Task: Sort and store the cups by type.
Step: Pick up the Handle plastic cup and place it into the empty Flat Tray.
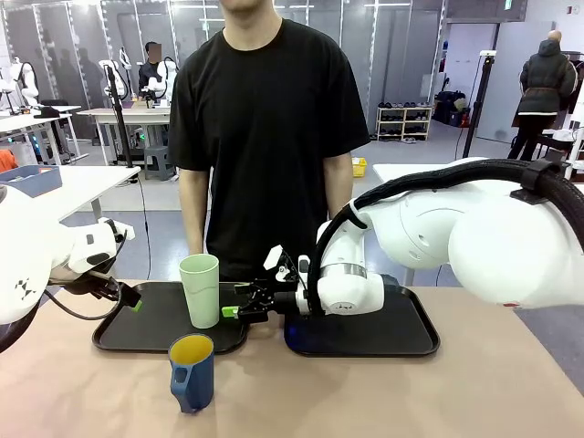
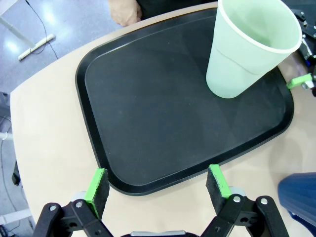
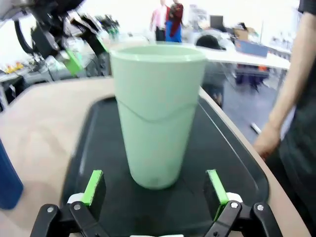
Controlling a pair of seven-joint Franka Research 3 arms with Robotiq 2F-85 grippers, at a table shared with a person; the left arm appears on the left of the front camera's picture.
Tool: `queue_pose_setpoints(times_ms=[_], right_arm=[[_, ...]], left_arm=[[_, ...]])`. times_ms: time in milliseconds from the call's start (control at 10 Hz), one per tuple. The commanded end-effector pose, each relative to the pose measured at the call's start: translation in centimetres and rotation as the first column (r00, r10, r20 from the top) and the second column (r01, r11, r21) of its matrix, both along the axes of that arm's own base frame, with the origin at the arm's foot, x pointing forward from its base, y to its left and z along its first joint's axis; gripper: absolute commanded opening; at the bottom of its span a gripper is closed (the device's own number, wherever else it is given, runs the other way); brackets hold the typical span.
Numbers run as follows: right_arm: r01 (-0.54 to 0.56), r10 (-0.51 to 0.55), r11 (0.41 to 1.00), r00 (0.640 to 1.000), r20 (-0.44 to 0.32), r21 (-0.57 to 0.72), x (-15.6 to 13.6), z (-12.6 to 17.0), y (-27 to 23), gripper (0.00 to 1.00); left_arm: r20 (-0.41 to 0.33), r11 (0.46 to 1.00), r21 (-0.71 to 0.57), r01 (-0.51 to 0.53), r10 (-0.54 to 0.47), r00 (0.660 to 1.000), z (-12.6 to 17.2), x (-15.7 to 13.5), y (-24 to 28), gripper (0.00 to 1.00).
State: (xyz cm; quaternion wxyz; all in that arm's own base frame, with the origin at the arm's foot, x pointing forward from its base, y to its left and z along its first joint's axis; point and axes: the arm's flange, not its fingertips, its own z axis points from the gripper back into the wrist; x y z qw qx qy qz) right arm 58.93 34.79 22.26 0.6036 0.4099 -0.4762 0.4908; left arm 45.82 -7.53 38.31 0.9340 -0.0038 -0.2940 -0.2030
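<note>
A tall pale green tumbler stands upright on the left black tray. My right gripper is open, level with the tumbler's base and just short of it, its green pads either side of the cup without touching. The dark blue mug with a yellow inside stands on the table in front of that tray. My left gripper is open above the tray's near left edge, holding nothing.
A second black tray lies to the right, under my right arm. A person in a black shirt stands at the far side, one hand near the table edge. The tan table has free room in front.
</note>
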Motion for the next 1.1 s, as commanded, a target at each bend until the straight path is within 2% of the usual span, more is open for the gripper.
queue_pose_setpoints(times_ms=[0, 300, 600, 900, 1000], right_arm=[[0.097, -0.082, 0.975, 0.993, 0.080, -0.202, -4.1, 4.3, -2.9, 1.00], [0.154, -0.106, 0.891, 0.985, 0.133, -0.428, -8.5, 9.7, -7.6, 1.00], [0.221, -0.143, 0.728, 0.975, 0.172, -0.648, -14.5, 14.5, -13.0, 1.00], [0.226, -0.214, 0.617, 0.970, 0.115, -0.754, -19.6, 16.8, -18.9, 1.00], [0.207, -0.207, 0.567, 0.973, 0.105, -0.797, -20.7, 17.1, -20.4, 1.00]], left_arm=[[0.003, 1.000, 0.001, 0.001, -0.001, 1.000, 0.1, 0.0, 0.0, 1.00], [0.003, 1.000, 0.001, 0.001, -0.001, 1.000, 0.1, 0.0, 0.0, 1.00], [0.003, 1.000, 0.001, 0.001, -0.001, 1.000, 0.1, 0.0, 0.0, 1.00], [0.003, 1.000, 0.001, 0.001, -0.001, 1.000, 0.1, 0.0, 0.0, 1.00], [0.003, 1.000, 0.001, 0.001, -0.001, 1.000, 0.1, 0.0, 0.0, 1.00]])
